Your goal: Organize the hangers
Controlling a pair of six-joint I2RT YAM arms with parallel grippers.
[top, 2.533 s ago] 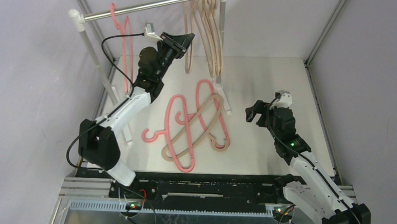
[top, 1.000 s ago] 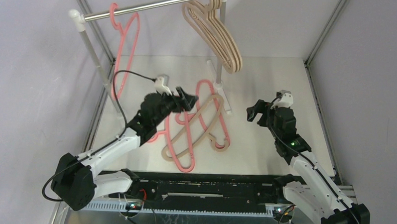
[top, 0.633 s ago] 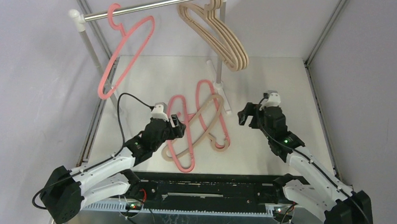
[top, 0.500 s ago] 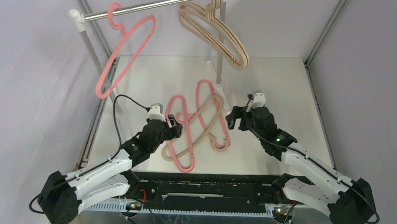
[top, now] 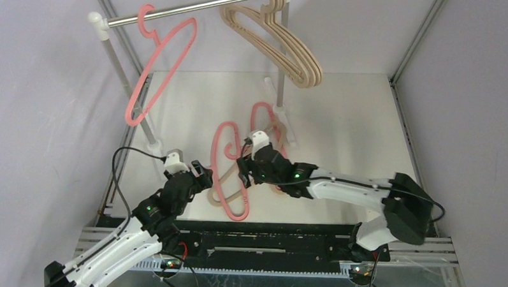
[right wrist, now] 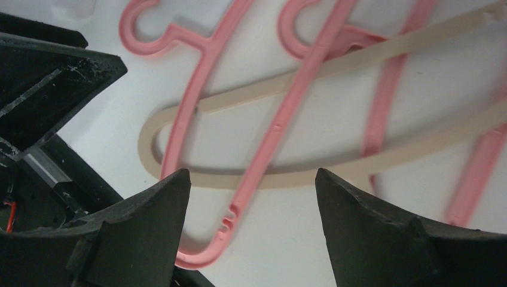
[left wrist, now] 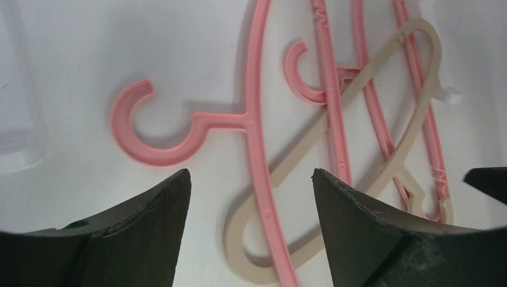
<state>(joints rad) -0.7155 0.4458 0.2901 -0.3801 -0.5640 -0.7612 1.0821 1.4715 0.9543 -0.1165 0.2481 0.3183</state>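
Note:
Two pink hangers [top: 218,145] and a beige one lie crossed in a pile on the white table. My left gripper [top: 199,177] hovers open at the pile's near-left end; in its wrist view a pink hanger's arm [left wrist: 251,125] runs between the fingers over the beige hanger's loop [left wrist: 382,119]. My right gripper [top: 245,169] hangs open over the pile's middle. Its wrist view has a pink hanger's bar [right wrist: 281,119] and the beige hanger [right wrist: 335,173] just beyond the open jaws [right wrist: 252,176]. One pink hanger [top: 158,63] and several beige ones [top: 287,46] hang on the rail.
The silver rail [top: 199,7] spans the back on white posts; the right post [top: 281,87] and its foot stand just behind the pile. The left post [top: 123,69] leans along the left wall. The left gripper's finger [right wrist: 54,78] shows close by in the right wrist view.
The left arm has come down from the rail and drawn back to the pile's near-left end. The right arm has swung left across the table over the pile. The hung hangers are swinging.

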